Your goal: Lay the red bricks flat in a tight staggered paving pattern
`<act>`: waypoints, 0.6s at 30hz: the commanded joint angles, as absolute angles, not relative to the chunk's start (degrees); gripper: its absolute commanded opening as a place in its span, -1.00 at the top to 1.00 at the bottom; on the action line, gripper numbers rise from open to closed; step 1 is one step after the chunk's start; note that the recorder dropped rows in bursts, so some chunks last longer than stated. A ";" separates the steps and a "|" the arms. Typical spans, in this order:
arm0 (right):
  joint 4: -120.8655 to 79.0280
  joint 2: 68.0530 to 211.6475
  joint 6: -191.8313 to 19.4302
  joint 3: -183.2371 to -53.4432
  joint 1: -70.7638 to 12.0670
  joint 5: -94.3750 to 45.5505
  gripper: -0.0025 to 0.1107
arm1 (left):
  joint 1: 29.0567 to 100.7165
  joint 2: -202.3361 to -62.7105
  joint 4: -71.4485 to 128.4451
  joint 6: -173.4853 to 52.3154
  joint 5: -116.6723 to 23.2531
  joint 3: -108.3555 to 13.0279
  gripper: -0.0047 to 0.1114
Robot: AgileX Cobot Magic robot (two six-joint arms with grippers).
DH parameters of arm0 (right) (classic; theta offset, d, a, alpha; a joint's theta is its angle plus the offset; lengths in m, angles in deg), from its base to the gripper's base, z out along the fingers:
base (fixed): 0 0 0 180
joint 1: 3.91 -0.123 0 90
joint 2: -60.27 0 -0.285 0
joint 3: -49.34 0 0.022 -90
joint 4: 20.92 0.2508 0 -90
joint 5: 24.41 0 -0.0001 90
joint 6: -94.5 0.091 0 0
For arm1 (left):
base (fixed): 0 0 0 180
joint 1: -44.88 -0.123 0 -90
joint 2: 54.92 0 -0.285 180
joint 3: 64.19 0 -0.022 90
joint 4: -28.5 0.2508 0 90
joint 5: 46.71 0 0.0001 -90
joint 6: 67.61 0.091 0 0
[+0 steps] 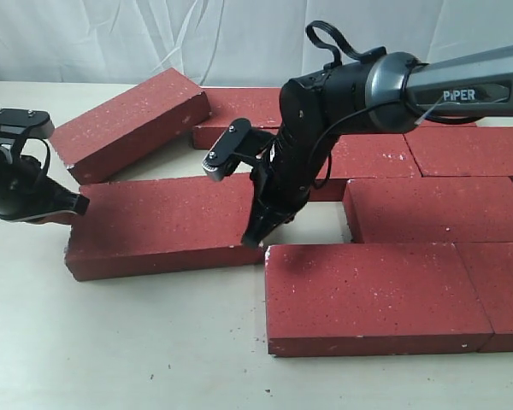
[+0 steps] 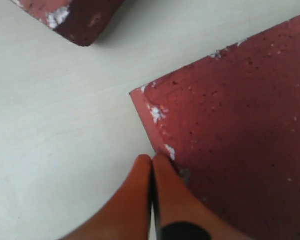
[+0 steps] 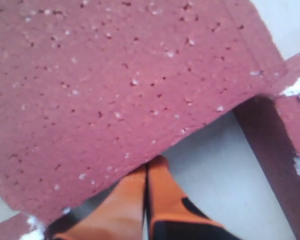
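Exterior view shows one loose brick point(image 1: 158, 226) lying flat left of centre, slightly askew from the red bricks point(image 1: 427, 209) laid at the right. Both hands are pinched shut and hold nothing. The right gripper point(image 1: 253, 237) meets its right end and the left gripper point(image 1: 77, 205) its left end, seemingly to nudge it square rather than lift. A spare brick point(image 1: 128, 124) sits angled at far left.

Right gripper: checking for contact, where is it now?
In the exterior view the right gripper, shut, points down near the centre, at the right end of the loose brick, beside the front paved brick.
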State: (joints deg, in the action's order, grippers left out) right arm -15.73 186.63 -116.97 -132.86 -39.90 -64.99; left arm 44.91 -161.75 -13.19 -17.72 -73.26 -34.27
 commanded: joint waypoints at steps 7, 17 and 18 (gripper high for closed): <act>-17.97 186.61 -116.70 -133.18 -39.89 -66.41 0.97 | 45.18 -162.00 -13.42 -17.36 -73.53 -34.44 0.92; -23.37 188.83 -113.85 -133.18 -39.89 -60.83 0.97 | 45.07 -162.13 -13.21 -17.65 -68.36 -34.44 0.92; -24.55 189.49 -113.03 -133.18 -39.89 -60.09 0.97 | 45.07 -162.26 -13.21 -17.65 -68.38 -34.44 0.92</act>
